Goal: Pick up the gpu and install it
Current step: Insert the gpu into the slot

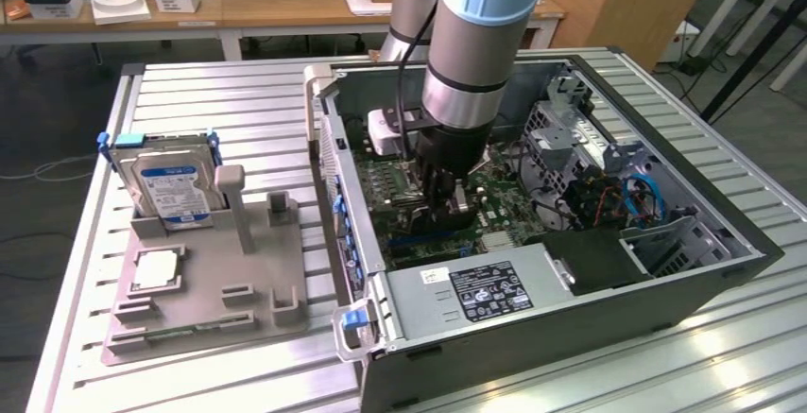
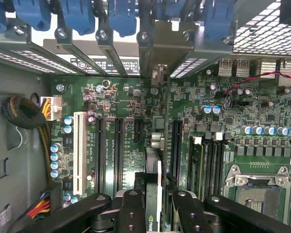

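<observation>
Wrist view: end effector [image 2: 153, 204] pinching gpu [image 2: 153, 182] edge-on above motherboard [image 2: 121, 141] slot. Risk, my guess: slight misalignment jams the bracket or bends the slot.

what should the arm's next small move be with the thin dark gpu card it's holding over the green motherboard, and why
Probably a slow push straight down. The black gripper grips the thin dark gpu card edge-on, parallel to the long black expansion slots on the green motherboard, its silver bracket already at the rear openings.

No legible text; gpu [image 2: 153, 194] shows logo only.
</observation>
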You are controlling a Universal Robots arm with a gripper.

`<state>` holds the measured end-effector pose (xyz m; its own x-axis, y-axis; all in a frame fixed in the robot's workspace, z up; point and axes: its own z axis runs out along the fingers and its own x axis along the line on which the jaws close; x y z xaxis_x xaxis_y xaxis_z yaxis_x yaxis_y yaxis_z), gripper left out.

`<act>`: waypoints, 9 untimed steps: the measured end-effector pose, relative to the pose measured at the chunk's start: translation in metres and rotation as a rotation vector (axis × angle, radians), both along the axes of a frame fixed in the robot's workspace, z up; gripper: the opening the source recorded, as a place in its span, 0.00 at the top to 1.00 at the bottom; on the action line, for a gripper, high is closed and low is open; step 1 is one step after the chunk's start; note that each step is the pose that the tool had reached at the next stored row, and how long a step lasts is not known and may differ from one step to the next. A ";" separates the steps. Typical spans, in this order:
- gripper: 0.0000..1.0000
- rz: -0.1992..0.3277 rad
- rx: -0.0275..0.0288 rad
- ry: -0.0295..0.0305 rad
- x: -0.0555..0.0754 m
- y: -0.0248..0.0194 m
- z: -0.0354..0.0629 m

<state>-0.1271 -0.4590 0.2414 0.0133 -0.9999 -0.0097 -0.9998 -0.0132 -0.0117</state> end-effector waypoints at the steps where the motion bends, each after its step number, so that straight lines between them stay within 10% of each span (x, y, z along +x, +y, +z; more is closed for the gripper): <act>1: 0.74 0.000 -0.0002 0.0001 0.000 0.0000 -0.0002; 9: 0.74 0.000 0.0008 -0.0005 -0.001 0.0001 -0.0039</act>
<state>-0.1277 -0.4589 0.2374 0.0133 -0.9999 -0.0105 -0.9998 -0.0132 -0.0121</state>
